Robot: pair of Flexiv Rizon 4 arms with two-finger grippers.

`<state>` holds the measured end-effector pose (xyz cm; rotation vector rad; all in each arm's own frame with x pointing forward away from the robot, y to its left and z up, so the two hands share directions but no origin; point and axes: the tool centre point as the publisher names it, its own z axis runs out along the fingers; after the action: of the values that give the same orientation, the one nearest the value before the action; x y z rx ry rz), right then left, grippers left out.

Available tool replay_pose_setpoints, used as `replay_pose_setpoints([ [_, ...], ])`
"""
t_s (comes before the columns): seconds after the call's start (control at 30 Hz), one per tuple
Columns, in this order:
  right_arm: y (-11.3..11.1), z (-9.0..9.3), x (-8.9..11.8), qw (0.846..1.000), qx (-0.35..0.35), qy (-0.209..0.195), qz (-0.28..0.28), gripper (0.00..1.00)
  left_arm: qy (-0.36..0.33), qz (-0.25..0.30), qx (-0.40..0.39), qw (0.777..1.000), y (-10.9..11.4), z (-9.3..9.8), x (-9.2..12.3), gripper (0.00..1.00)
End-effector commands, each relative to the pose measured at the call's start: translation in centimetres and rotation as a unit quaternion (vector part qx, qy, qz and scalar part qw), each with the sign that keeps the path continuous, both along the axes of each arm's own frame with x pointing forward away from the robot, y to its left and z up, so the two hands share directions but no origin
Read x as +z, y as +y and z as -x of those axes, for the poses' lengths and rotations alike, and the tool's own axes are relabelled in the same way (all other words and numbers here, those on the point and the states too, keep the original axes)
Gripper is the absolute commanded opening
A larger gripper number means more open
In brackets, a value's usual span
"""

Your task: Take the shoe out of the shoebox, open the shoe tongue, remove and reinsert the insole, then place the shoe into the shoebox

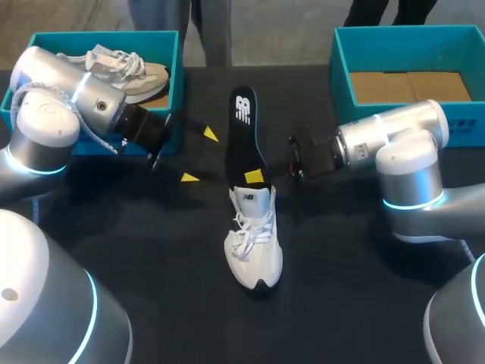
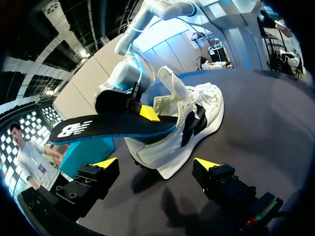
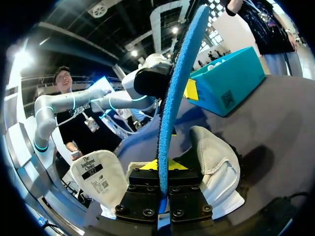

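A white laced shoe (image 1: 254, 243) stands on the black table, toe toward me. A black insole (image 1: 244, 129) with a blue underside sticks out of the shoe's opening and runs away over the heel. My right gripper (image 1: 255, 176) is shut on the insole just above the heel; in the right wrist view the insole (image 3: 177, 83) stands edge-on between the shut fingers (image 3: 162, 166). My left gripper (image 1: 200, 156) is open to the left of the insole, touching nothing. In its own view the left gripper (image 2: 156, 163) faces the shoe (image 2: 192, 123) and the insole (image 2: 108, 125).
A teal shoebox (image 1: 163, 45) at the back left holds a second shoe (image 1: 121, 68). Another teal shoebox (image 1: 341, 68) at the back right shows only its cardboard floor. The black table spreads in front of the shoe.
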<state>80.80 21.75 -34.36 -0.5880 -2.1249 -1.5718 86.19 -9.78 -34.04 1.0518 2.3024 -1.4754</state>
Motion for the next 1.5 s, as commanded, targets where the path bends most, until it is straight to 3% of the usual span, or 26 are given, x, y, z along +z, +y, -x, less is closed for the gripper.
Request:
replay_pose_setpoints([
  [0.03, 0.2, 0.3, -0.2, 1.000, 0.000, 0.000, 0.004, 0.00, 0.000, -0.001, -0.005, 1.000, -0.2, -0.2, 0.0, 1.00],
  [0.67, 0.3, 1.5, -0.8, 1.000, -0.002, 0.009, 0.011, 0.00, 0.002, -0.005, -0.008, 1.000, -0.2, 0.3, -0.2, 1.00],
  [0.7, 0.3, 1.5, -0.8, 1.000, -0.002, 0.008, 0.011, 0.21, 0.002, -0.005, -0.009, 1.000, -0.2, 0.3, -0.2, 1.00],
  [0.73, 0.3, 1.4, -0.7, 1.000, -0.003, 0.007, 0.011, 0.22, 0.002, -0.005, -0.009, 1.000, -0.3, 0.3, -0.2, 1.00],
  [1.5, 0.2, -0.6, 1.7, 0.999, 0.004, -0.034, 0.018, 0.27, 0.004, -0.005, -0.011, 1.000, -0.4, 0.4, -0.4, 1.00],
])
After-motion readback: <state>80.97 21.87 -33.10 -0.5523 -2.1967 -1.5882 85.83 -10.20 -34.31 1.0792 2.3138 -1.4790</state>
